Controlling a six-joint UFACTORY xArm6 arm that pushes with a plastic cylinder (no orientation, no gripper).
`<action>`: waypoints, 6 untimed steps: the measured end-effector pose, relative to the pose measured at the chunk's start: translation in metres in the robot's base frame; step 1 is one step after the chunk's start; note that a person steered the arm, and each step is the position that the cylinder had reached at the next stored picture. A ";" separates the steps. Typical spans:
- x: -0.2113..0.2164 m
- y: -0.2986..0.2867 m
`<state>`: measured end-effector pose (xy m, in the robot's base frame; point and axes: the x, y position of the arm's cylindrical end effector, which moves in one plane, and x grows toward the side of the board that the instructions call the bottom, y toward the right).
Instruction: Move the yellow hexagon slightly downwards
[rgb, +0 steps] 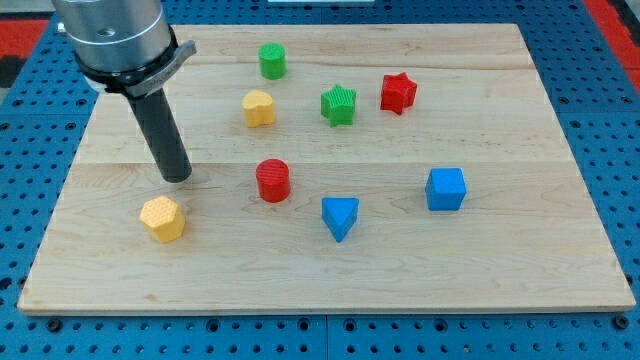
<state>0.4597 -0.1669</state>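
The yellow hexagon (162, 218) lies on the wooden board (500, 270) at the view's lower left. My tip (178, 178) rests on the board just above the hexagon and a little to its right, with a small gap between them. The dark rod rises from the tip toward the view's top left, up to the grey arm body.
A red cylinder (272, 181) stands right of my tip. A yellow heart (259, 108), green cylinder (272, 61), green star (339, 105) and red star (398, 93) sit higher up. A blue triangle (340, 217) and blue cube (445, 189) lie at the right.
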 end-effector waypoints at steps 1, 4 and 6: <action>0.009 -0.008; 0.041 -0.003; 0.041 0.055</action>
